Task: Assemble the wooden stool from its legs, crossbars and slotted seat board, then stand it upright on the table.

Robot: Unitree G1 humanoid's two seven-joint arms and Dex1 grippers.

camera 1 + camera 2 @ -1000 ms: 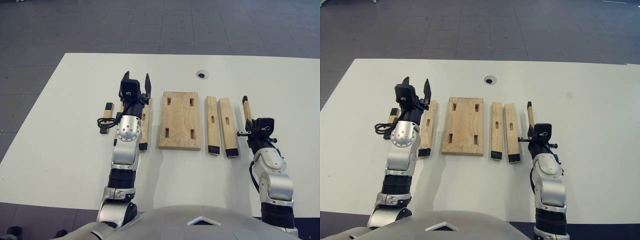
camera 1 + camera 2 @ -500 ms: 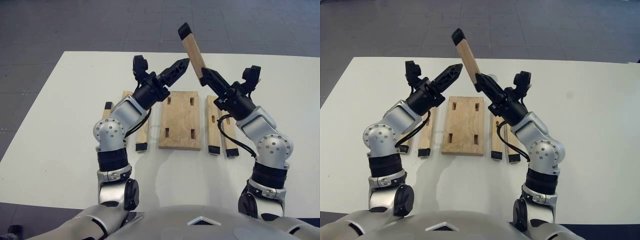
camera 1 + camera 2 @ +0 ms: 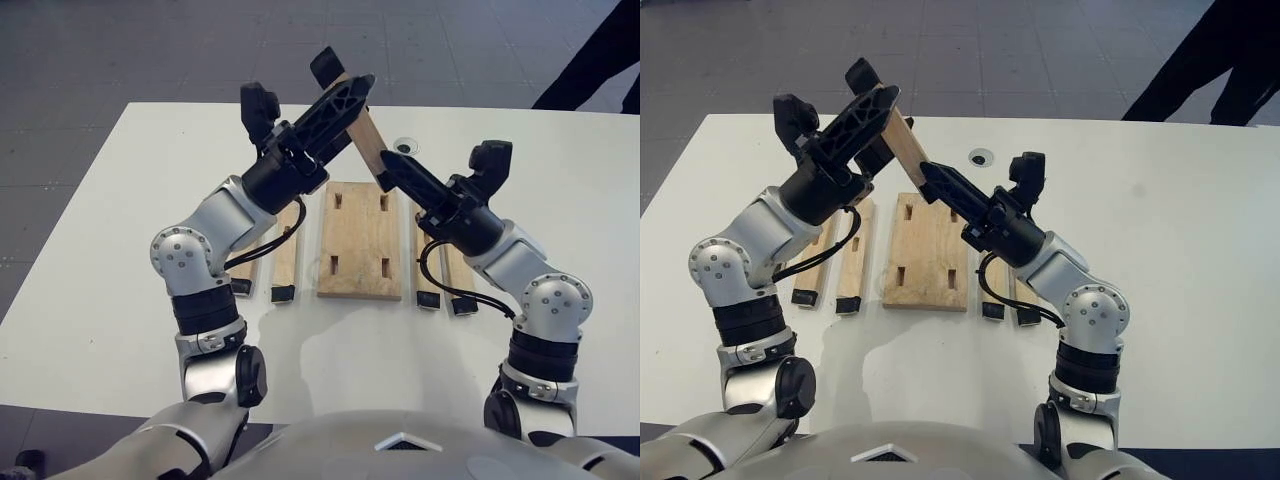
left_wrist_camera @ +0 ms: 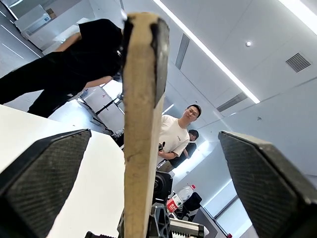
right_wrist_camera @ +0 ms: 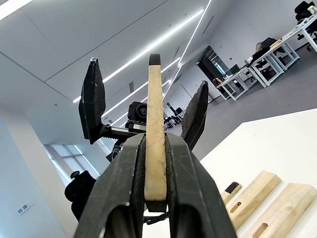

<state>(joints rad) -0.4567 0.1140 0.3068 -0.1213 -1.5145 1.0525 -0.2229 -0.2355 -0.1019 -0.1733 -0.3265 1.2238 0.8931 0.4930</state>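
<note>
My right gripper [image 3: 388,168] is shut on the lower part of a wooden bar [image 3: 368,148] with a black end cap, held slanted in the air above the slotted seat board [image 3: 360,240]. My left gripper [image 3: 883,122] is open and straddles the bar's upper part. Its fingers [image 4: 44,168] stand wide on both sides of the bar [image 4: 141,124] without touching it. In the right wrist view the bar [image 5: 154,109] rises from the shut right gripper [image 5: 155,148] between the left gripper's two fingers [image 5: 94,104].
Three wooden pieces [image 3: 287,262] [image 3: 243,272] lie left of the seat board and two slotted legs [image 3: 425,255] [image 3: 455,285] lie right of it. A small round hole [image 3: 403,147] sits at the table's back. Bare tabletop lies at the far left, far right and front.
The left gripper has risen and opened around the bar's upper end. The right gripper has risen and tilted the bar further to the left.
</note>
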